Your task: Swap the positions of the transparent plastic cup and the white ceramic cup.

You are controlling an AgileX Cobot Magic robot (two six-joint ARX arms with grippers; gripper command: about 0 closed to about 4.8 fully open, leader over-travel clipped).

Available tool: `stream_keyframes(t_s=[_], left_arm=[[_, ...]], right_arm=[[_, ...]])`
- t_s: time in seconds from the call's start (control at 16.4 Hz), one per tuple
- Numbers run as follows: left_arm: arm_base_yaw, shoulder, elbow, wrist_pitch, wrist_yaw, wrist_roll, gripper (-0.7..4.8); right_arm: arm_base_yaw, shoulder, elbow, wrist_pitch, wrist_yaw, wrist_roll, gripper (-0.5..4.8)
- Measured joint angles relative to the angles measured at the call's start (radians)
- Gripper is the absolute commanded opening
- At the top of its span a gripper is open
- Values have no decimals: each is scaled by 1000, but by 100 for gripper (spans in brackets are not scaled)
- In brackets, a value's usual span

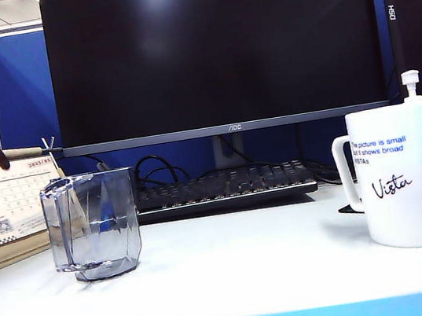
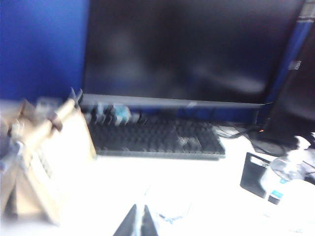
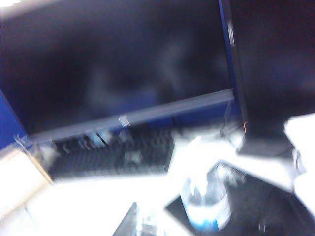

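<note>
Both left hand (image 2: 138, 223), right hand (image 3: 129, 223) closed, empty.

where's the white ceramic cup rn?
Exterior view: the white ceramic cup stands on the table's right side, in front of the pump bottle, far from the transparent plastic cup at left.

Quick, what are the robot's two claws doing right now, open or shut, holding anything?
Left gripper: shut, holding nothing, above the desk.
Right gripper: shut per its fingers' look, nothing visibly held.
</note>
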Motion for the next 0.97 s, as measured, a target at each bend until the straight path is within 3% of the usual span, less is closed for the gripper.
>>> stream_keyframes(t_s=[0.24, 0.37, 0.43, 0.61, 0.85, 0.97], left_arm=[[0, -1, -204, 95, 18, -118, -6], [0, -2, -257, 240, 41, -222, -6], [0, -2, -270, 299, 42, -220, -6], [0, -2, -346, 315, 34, -177, -6], [0, -2, -468, 311, -100, -173, -5], [0, -2, -517, 330, -116, -172, -5]], right_arm=[[3, 1, -275, 162, -20, 9, -6], [3, 1, -404, 259, -23, 9, -6], [3, 0, -457, 319, -29, 9, -6], [3, -1, -585, 416, -74, 8, -6], [2, -1, -717, 490, -119, -38, -5], [2, 2, -727, 507, -122, -68, -5]])
